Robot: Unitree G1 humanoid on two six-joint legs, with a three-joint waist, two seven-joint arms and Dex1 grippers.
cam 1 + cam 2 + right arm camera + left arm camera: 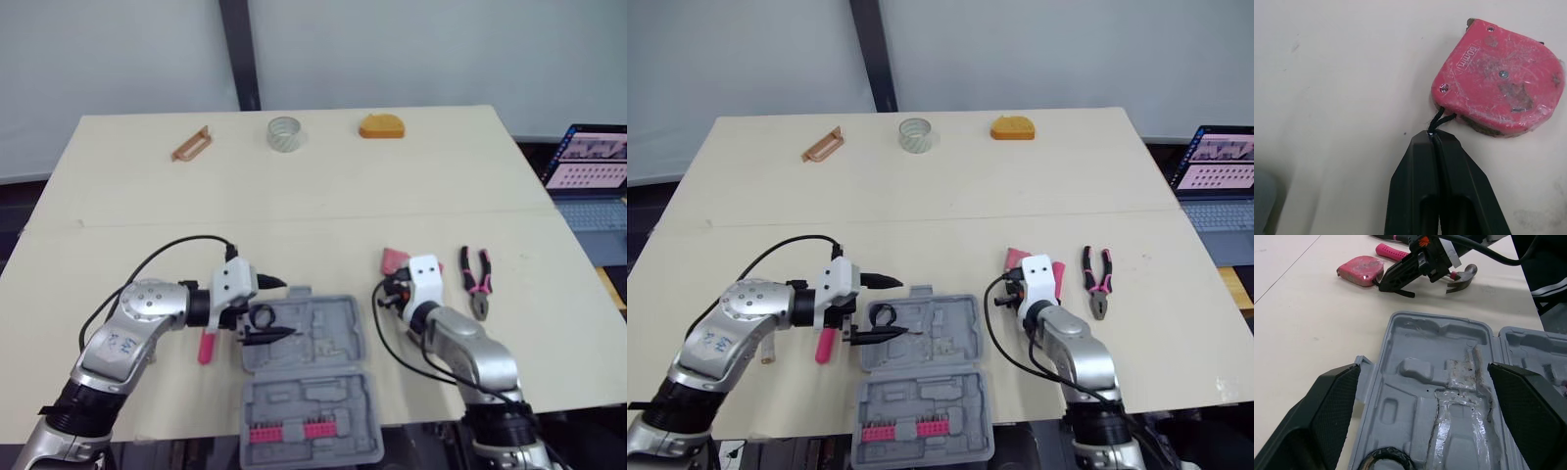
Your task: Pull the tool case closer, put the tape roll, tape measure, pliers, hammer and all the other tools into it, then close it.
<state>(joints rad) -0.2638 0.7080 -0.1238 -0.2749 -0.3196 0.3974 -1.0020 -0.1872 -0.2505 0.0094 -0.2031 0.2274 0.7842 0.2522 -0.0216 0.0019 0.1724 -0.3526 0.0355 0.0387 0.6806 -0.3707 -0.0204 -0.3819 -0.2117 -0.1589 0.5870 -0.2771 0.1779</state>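
The grey tool case [338, 343] lies open at the table's front edge, with a black tape roll [263, 315] in its far left corner. My left gripper [277, 308] is open above that corner, one finger on each side of the roll. The pink tape measure [1498, 93] lies just right of the case. My right gripper [1432, 139] is shut on its black cord [1442, 117]. Pink-handled pliers [477, 279] lie further right. A hammer head [1463, 274] shows behind the right gripper [1398, 279]. A pink-handled tool [206, 345] lies left of the case.
At the table's far edge lie a brown handle-shaped piece [192, 144], a clear tape roll [285, 133] and an orange object [381, 126]. A row of pink bits [292, 431] sits in the case's near half. A laptop [593, 162] stands off the table's right side.
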